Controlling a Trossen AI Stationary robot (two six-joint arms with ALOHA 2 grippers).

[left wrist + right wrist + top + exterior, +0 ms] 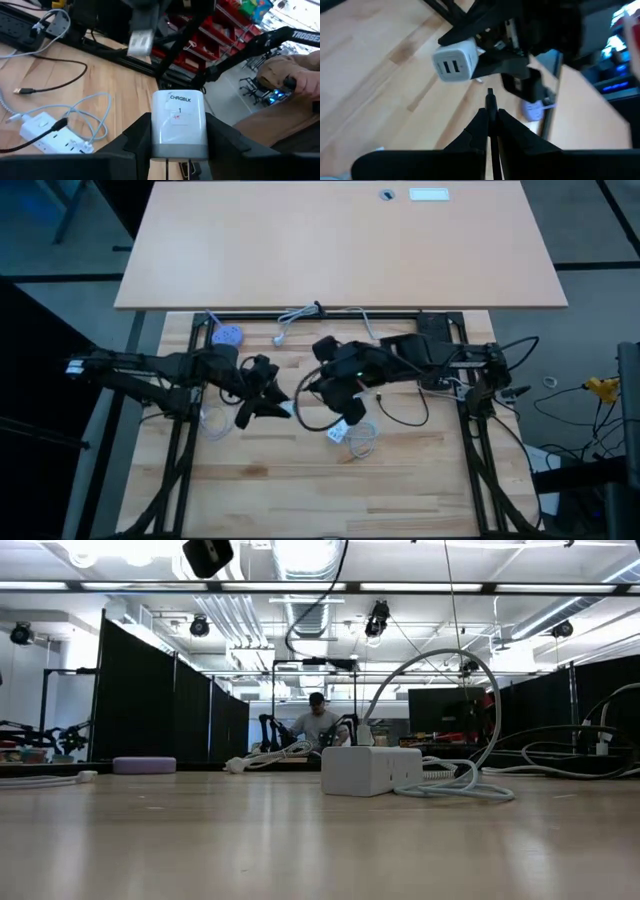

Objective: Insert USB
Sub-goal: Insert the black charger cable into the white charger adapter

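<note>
My left gripper (270,400) is shut on a white charger block (178,122) labelled "CHRGBLK 1", above the middle of the wooden table. The block's face with two USB ports (454,65) points toward my right gripper (325,387). My right gripper (490,114) is shut on a black USB plug (490,97). The plug's silver end (141,41) hangs in the air a short way from the block's port face, apart from it. Its black cable (305,418) loops in the air above the table. My left gripper pinches the charger block's two opposite side faces (151,135) between its two fingers, near the prong end (186,167). The fingers come level from the table's left. The block is lifted clear of the table, its port face pointing away from the gripper. My right gripper pinches the black body of the USB plug (490,102) between its two fingers, which lie along it. The plug sticks out past the fingertips toward the block. It is clear of the table, and the cable trails slack behind it.
A white power strip (340,430) with a coiled white cord lies on the table near the middle; it also shows in the low view (370,770). A purple puck (228,336) sits at the far left. A second dark cable with a USB end (22,91) lies on the wood.
</note>
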